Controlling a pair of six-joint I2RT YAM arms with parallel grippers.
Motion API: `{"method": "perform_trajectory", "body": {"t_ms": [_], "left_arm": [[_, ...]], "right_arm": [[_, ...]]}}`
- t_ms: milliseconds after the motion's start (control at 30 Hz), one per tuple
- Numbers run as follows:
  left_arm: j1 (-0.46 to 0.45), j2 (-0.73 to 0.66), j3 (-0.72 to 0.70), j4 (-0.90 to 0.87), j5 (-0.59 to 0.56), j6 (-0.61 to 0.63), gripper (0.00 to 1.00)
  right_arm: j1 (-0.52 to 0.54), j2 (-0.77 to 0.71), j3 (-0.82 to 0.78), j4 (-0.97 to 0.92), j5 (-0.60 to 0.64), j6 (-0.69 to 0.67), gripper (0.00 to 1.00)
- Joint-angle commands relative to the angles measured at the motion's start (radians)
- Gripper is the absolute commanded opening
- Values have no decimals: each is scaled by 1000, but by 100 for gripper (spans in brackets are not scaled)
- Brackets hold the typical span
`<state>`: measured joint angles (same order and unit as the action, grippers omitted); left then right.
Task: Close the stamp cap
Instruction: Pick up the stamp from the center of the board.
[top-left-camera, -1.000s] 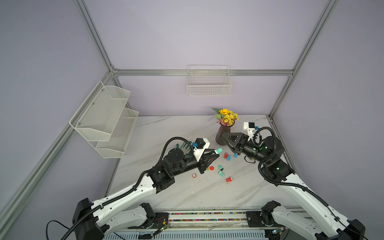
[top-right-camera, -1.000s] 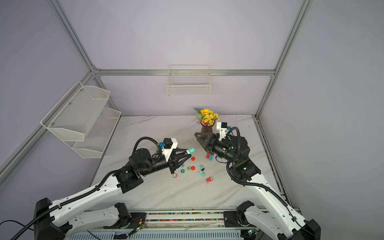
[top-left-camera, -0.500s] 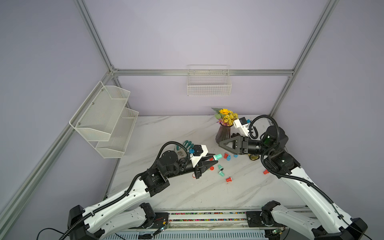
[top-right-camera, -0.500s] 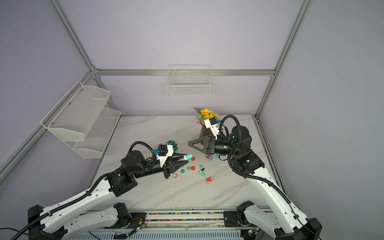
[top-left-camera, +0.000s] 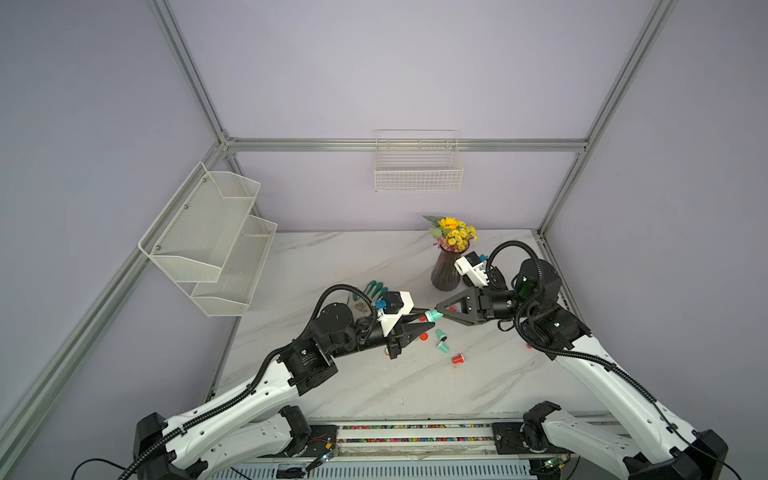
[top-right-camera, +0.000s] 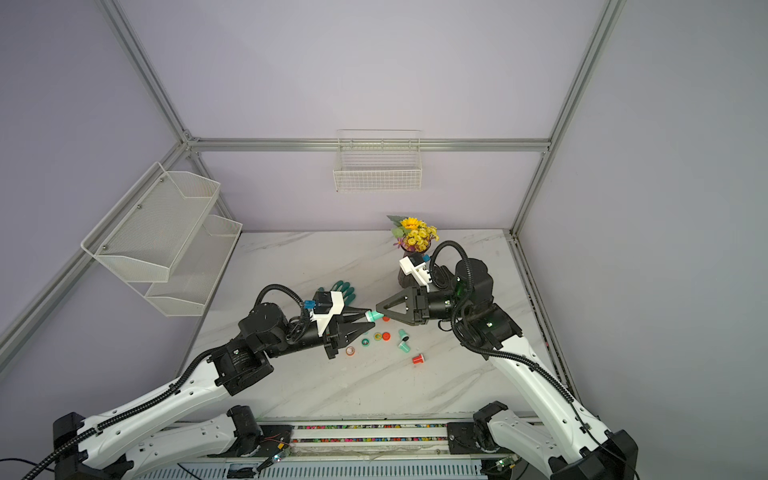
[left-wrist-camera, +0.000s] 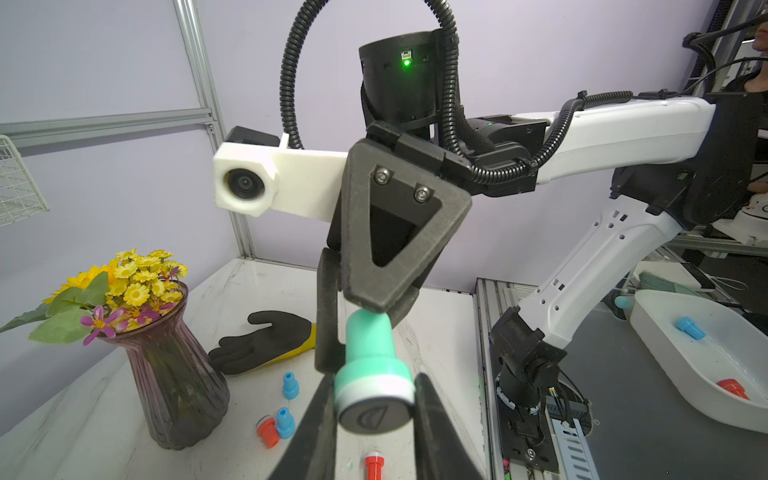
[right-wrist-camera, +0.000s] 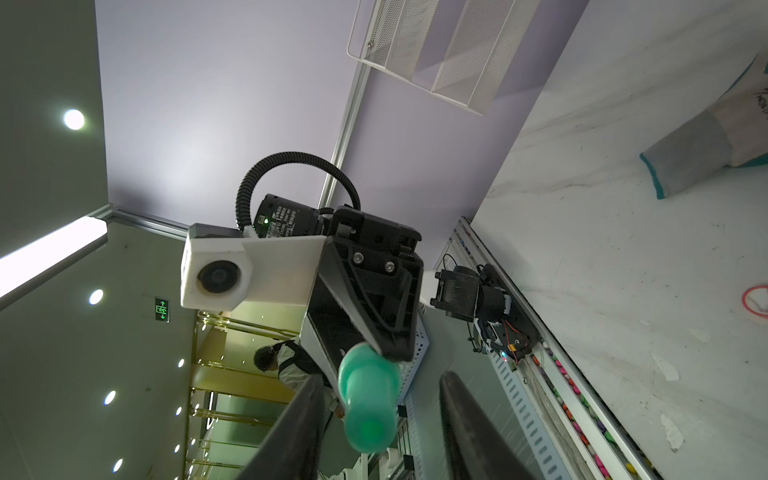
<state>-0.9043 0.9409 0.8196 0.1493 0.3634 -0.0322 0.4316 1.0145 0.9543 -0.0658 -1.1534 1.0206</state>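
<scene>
My left pincer (left-wrist-camera: 375, 409) is clenched on the wide, white-banded end of the teal plastic stamp (left-wrist-camera: 368, 353), which hangs in the air over the middle of the white marble table (top-left-camera: 374, 386). My right pincer (right-wrist-camera: 380, 376) stands released around its slim handle, with a gap on each side. I judge this a handover. Next, the right must clamp squarely before the left lets go to fetch a cap.

White marble tabletop (top-left-camera: 332, 257) carried purple flower vase (top-left-camera: 445, 272), teal glove (top-left-camera: 376, 288), black glove (left-wrist-camera: 266, 343), scattered teal stamps (top-left-camera: 443, 347), red stamp (top-left-camera: 457, 359).
</scene>
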Motion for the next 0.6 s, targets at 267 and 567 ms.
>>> {"method": "perform_trajectory", "body": {"t_ms": [267,567], "left_arm": [[4,16,7,59,11,8,14],[4,34,16,60,13,10,14]], "right_arm": [[-6,-13,-44,156,-54,91,38],[-4,-7,-52,153,-61,88,29]]}}
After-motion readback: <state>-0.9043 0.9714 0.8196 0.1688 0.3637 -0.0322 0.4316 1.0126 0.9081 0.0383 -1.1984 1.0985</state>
